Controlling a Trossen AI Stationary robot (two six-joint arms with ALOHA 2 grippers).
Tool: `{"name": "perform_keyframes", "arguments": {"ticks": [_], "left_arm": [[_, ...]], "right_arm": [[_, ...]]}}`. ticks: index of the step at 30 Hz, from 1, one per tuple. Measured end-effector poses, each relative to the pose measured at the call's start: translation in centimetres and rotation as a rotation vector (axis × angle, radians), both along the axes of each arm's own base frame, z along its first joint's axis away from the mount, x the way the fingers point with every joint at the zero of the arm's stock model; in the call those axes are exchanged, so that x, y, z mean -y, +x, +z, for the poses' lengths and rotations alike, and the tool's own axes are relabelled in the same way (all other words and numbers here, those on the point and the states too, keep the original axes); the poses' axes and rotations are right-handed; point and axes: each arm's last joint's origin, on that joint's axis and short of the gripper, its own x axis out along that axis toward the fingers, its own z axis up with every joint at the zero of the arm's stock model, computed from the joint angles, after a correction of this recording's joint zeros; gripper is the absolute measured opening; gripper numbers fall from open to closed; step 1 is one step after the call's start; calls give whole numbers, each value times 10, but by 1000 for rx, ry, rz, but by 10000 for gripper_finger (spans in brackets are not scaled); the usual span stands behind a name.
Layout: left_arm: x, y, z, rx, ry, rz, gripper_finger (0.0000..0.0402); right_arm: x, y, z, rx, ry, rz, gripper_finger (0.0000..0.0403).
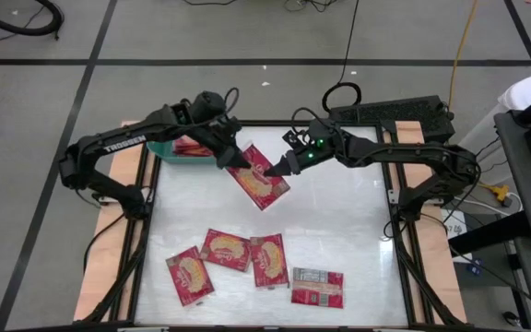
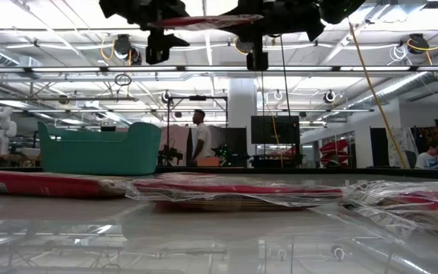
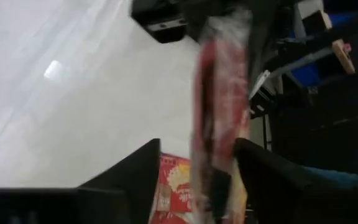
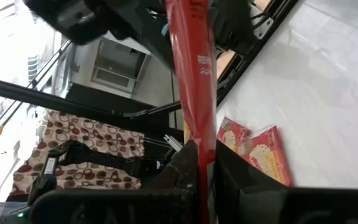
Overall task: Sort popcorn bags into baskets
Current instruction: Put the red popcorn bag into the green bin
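Observation:
A red popcorn bag (image 1: 264, 184) hangs in the air above the table's middle, lying flat; in the low view this bag (image 2: 204, 21) shows edge-on, high up. My right gripper (image 1: 273, 170) is shut on it. My left gripper (image 1: 236, 159) is open, and its fingers stand on either side of the bag's end (image 3: 219, 93) nearest the teal basket (image 1: 164, 148). Red packets (image 1: 192, 145) lie inside the basket. Several more bags (image 1: 227, 249) lie flat near the table's near edge. My right gripper (image 4: 204, 149) pinches the lifted bag between its two fingers at the edge (image 4: 199, 134) facing the table's right side. The fingers come in from the right, slanting slightly down. The bag is clear of the table and roughly level.
The basket (image 2: 101, 148) stands at the table's far left corner. Loose bags (image 1: 190, 275), (image 1: 268, 260) and one showing its label (image 1: 317, 287) lie along the near edge. A dark keyboard (image 1: 390, 115) sits beyond the far edge. A person (image 2: 200, 137) stands far behind the table.

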Motion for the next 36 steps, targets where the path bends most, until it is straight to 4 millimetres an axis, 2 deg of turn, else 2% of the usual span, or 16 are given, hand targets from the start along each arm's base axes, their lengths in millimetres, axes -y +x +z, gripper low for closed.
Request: {"name": "perform_keyframes", "arguments": {"ticks": [3, 8, 9, 14, 17, 22, 27, 36], "left_arm": [[2, 3, 1, 25, 26, -25, 153], [-2, 2, 1, 40, 37, -26, 29], [-4, 1, 1, 40, 36, -21, 19], [-12, -12, 7, 48, 26, 10, 26], [-17, -29, 16, 59, 54, 51, 15], [-29, -62, 28, 46, 108, 171, 17], [-44, -88, 32, 17, 143, 300, 15], [-76, -139, 32, -122, 216, 658, 20]], "right_arm": [[0, 0, -1, -8, -6, -1, 13], [1, -1, -3, -20, -51, -19, 22], [2, -1, -4, -22, -61, -34, 27], [16, -4, -3, -25, -47, -95, 69], [27, -9, -1, -25, -35, -127, 99], [44, -18, 3, -10, -44, -183, 134], [55, -25, 6, 3, -29, -175, 140], [50, -25, 6, 12, -23, -68, 131]]}}
